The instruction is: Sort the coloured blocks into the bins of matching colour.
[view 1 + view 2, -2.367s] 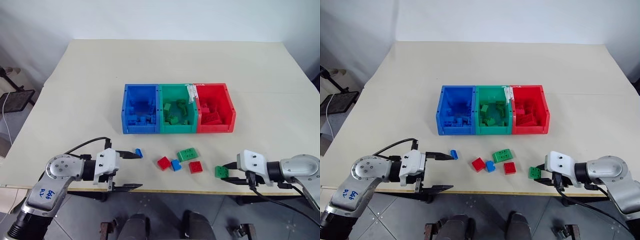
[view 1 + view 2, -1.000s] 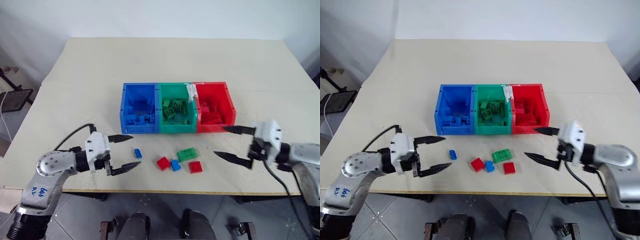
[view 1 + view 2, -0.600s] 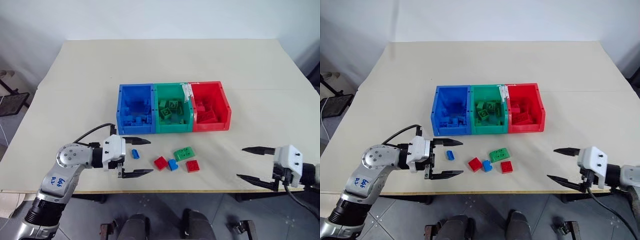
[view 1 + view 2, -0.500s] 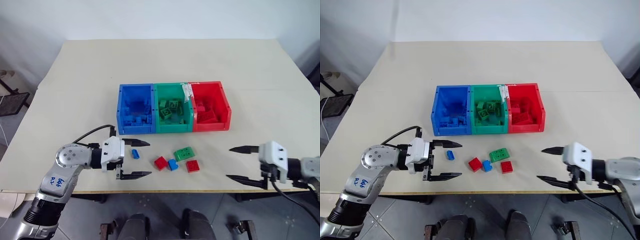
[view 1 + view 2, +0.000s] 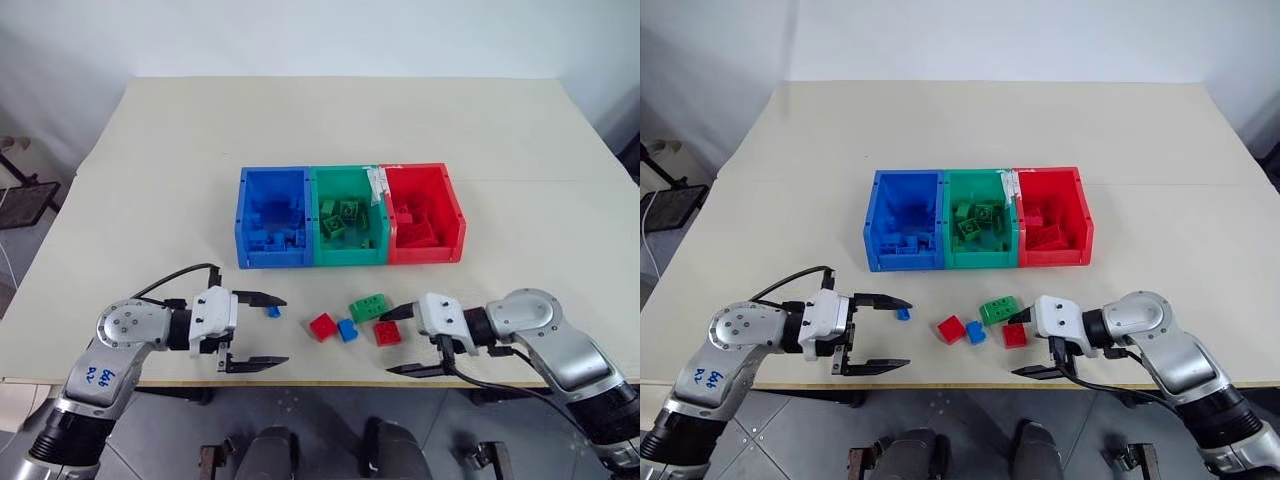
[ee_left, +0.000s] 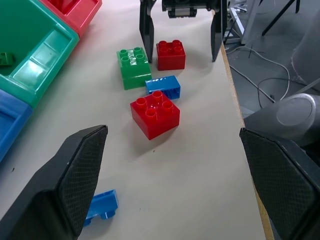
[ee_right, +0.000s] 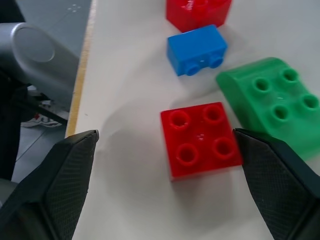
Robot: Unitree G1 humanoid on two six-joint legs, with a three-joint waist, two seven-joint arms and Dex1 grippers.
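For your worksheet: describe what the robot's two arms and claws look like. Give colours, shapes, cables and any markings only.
Both arms are rounded silver-grey metal segments ending in a white wrist block. Each claw, left claw and right claw, has two slim, black, pointed fingers with cross-hatched inner pads. A black cable loops along each forearm. The left arm carries handwritten blue marks on its casing.

Right end effector (image 5: 1026, 343) spread around a red block (image 5: 1015, 335) — bins (image 5: 978, 263) sit beyond.
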